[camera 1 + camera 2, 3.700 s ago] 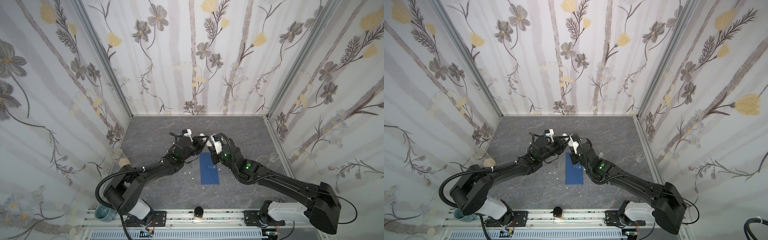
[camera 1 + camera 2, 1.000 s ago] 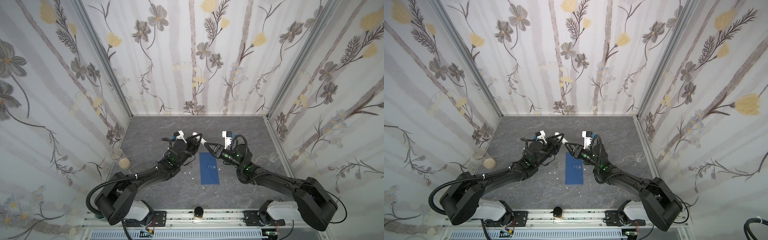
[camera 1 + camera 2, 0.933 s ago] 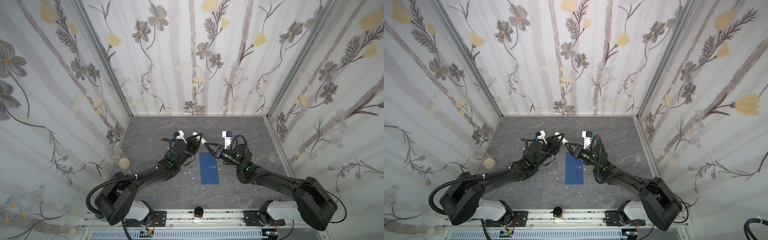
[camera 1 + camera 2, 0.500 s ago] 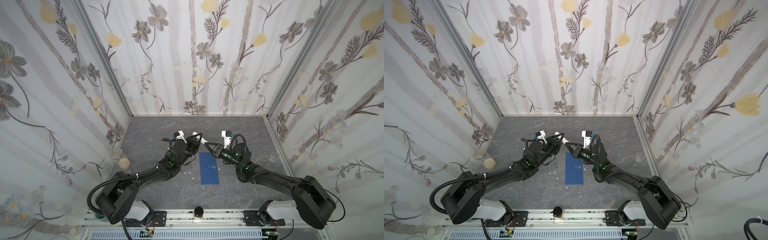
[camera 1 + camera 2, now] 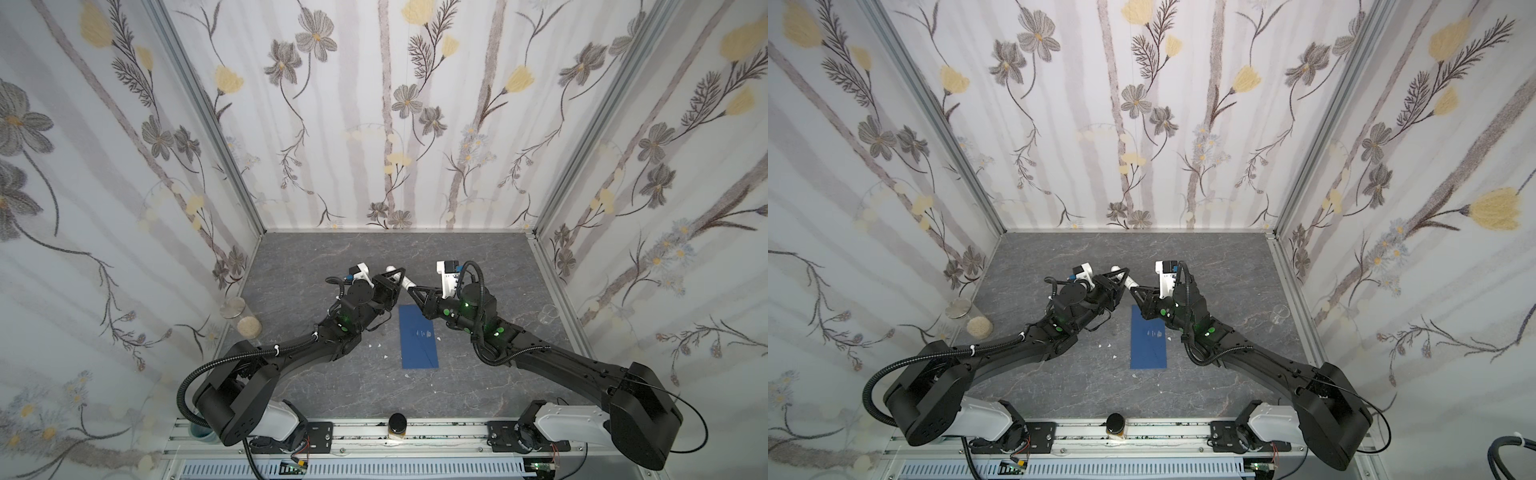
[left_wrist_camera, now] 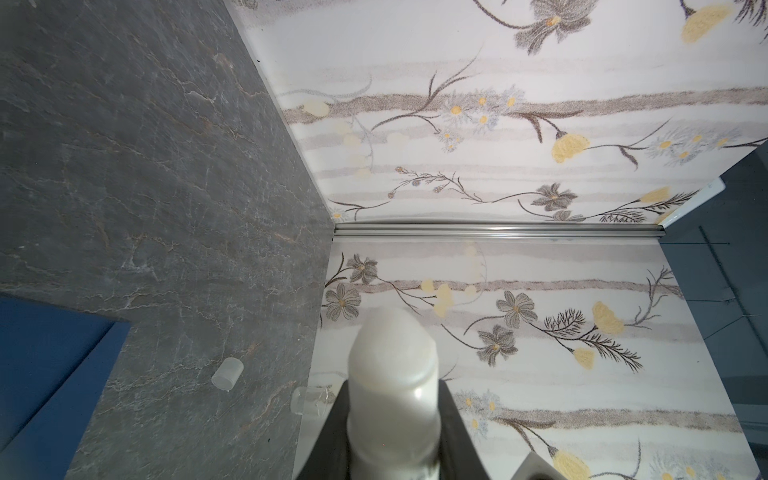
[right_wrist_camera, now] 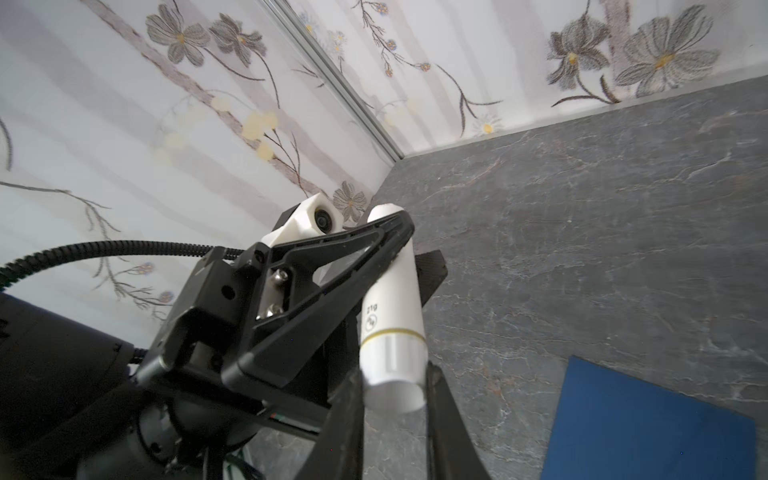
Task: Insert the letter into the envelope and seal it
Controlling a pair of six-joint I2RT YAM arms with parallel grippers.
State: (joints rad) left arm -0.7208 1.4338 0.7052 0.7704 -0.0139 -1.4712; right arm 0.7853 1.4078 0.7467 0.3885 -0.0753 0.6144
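Note:
The dark blue envelope (image 5: 419,341) (image 5: 1148,337) lies flat on the grey table, its flap down and a small pale mark on top. The letter is hidden. Above the envelope's far end a white glue stick (image 5: 406,283) (image 5: 1128,282) hangs slanted between both grippers. My left gripper (image 5: 399,276) (image 6: 392,390) is shut on the tube's body (image 6: 392,353). My right gripper (image 5: 412,290) (image 7: 394,374) is shut on the tube's ribbed end (image 7: 392,357), one finger on each side. A corner of the envelope (image 7: 648,424) (image 6: 41,365) shows in both wrist views.
A clear cap (image 6: 227,374) lies on the table right of the envelope, and a clear cup (image 5: 548,324) sits by the right wall. A glass jar (image 5: 233,308) and a beige disc (image 5: 248,326) sit by the left wall. White scraps (image 5: 376,345) lie left of the envelope; a dark jar (image 5: 398,424) stands on the front rail.
Since the earliest frames both grippers have shifted slightly left, still above the envelope's far end. Within the last second the right jaws have closed onto the tube's end; the arms barely moved.

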